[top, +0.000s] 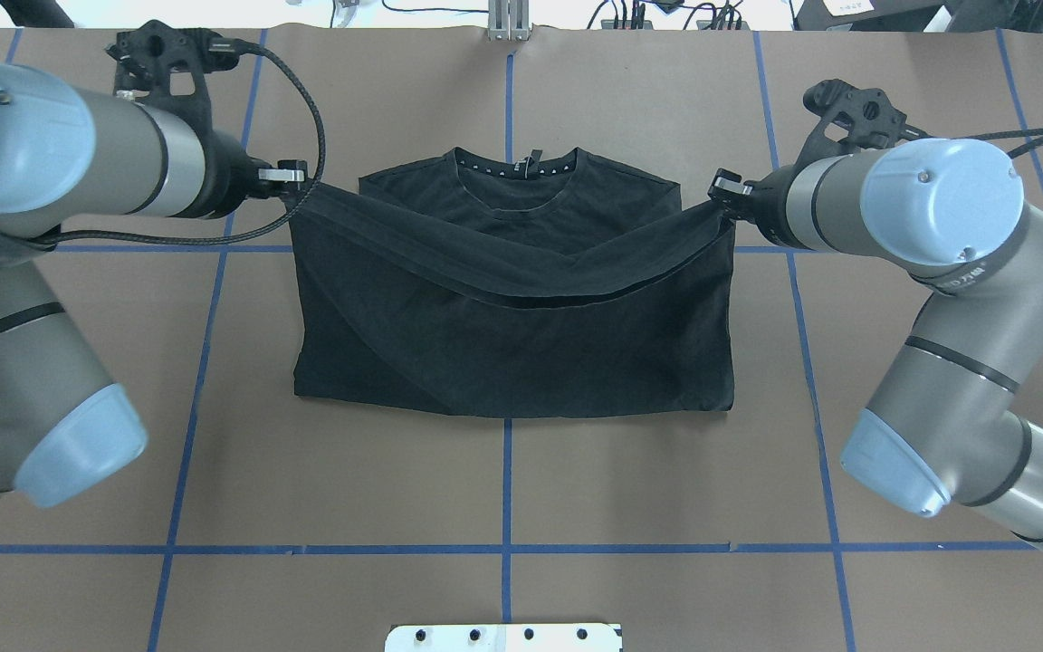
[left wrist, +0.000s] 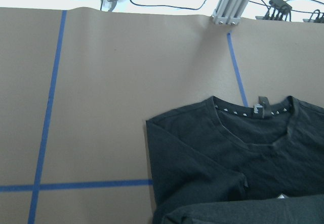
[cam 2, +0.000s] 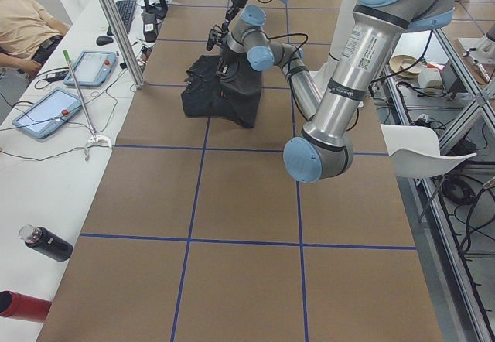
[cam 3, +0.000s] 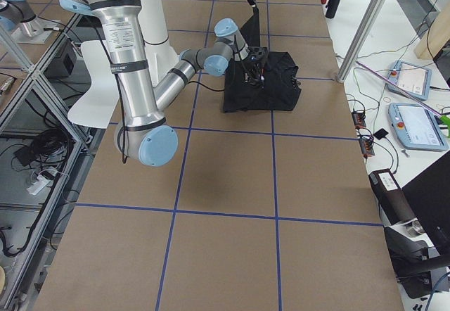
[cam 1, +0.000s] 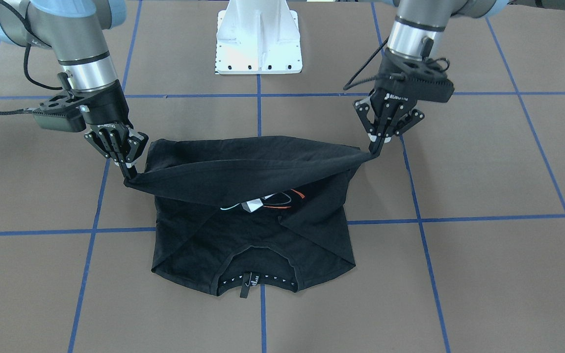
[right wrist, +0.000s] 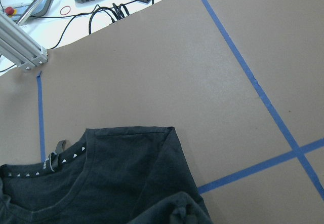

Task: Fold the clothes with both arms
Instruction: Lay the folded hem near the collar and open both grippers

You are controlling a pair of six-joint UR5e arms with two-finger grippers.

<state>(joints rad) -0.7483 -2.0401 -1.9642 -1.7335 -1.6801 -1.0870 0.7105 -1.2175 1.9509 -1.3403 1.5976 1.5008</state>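
Black fabric of the T-shirt (cam 1: 243,171) is pinched at both hem corners. The left end effector (cam 1: 376,147) is clamped fully closed on one corner and the right end effector (cam 1: 128,172) on the other. The hem is held raised and stretched between them, in front of the white pedestal base (cam 1: 259,39). The remainder is laid on the brown surface (cam 1: 483,166), collar (cam 1: 263,252) farthest from the base, print (cam 1: 263,202) partly covered.
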